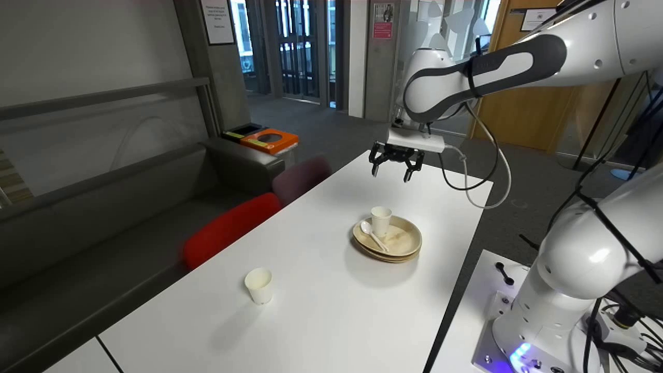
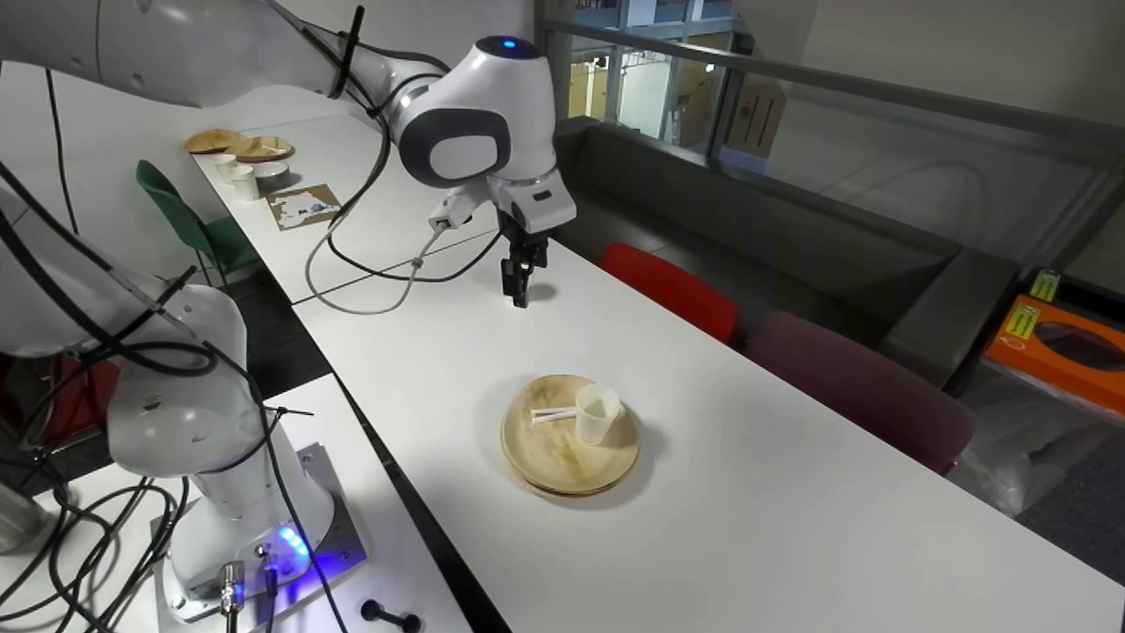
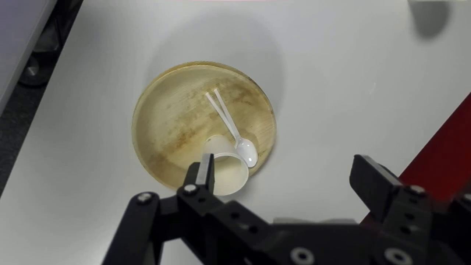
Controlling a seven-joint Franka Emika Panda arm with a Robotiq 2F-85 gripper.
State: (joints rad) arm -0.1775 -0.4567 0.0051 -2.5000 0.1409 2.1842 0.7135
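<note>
White table (image 1: 311, 243), cup (image 1: 381, 221) on stacked plates (image 1: 406, 237), lower than claw (image 1: 391, 175), well apart

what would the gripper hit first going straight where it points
Pointing down, the open gripper would probably meet the stacked plates first, or the table just beside them; depth is unclear.

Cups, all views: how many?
4: one cup on the plates, a lone cup on the table, two distant cups at its far end in an exterior view; more may be hidden.
</note>
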